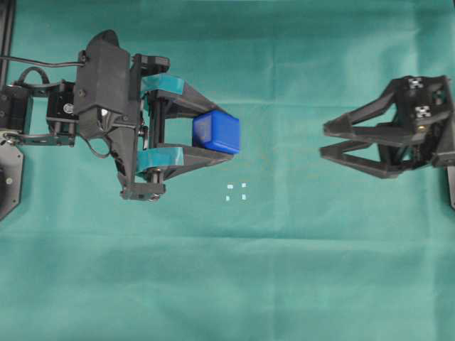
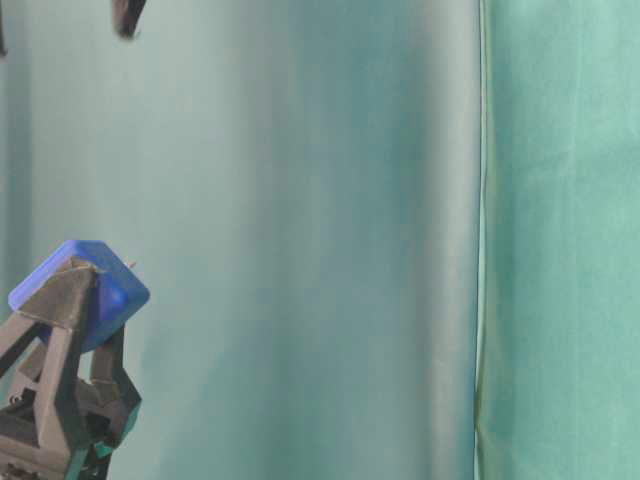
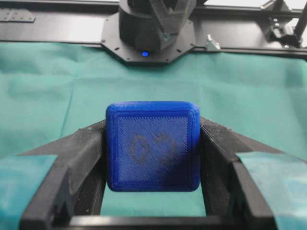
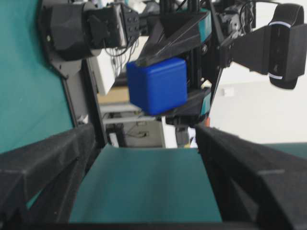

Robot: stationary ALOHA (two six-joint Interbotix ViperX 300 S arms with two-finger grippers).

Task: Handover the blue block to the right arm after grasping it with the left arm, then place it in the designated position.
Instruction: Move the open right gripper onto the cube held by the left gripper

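Gripping the blue block (image 1: 217,132) between its teal-taped fingers (image 1: 162,86), the left tool (image 1: 213,133) reaches in from the left side of the overhead view, its fingertips pressed against two opposite faces of the cube. The left wrist view shows the block (image 3: 152,146) seated squarely between the two black fingers, with a faint darker mark on the face turned toward the camera and the green cloth (image 3: 48,91) of the tabletop behind it. From table level the block (image 2: 112,290) sits raised off the cloth, at the tip of the left tool (image 2: 75,295), tilted so that one corner points upward. On the right side of the overhead view, well apart from the block, the right tool (image 1: 328,141) points toward the left arm (image 1: 99,85) with its plain black fingers spread wide and nothing between them. The right wrist view looks out between those two spread fingers (image 4: 48,163) straight at the block (image 4: 157,85), which hangs ahead of them, clamped above and below by the left tool's fingers. The designated position (image 1: 236,192), four tiny white marks forming a small square on the cloth, lies just below and slightly to the right of the block in the overhead view, between the two tools and nearer to the left one; it is uncovered.
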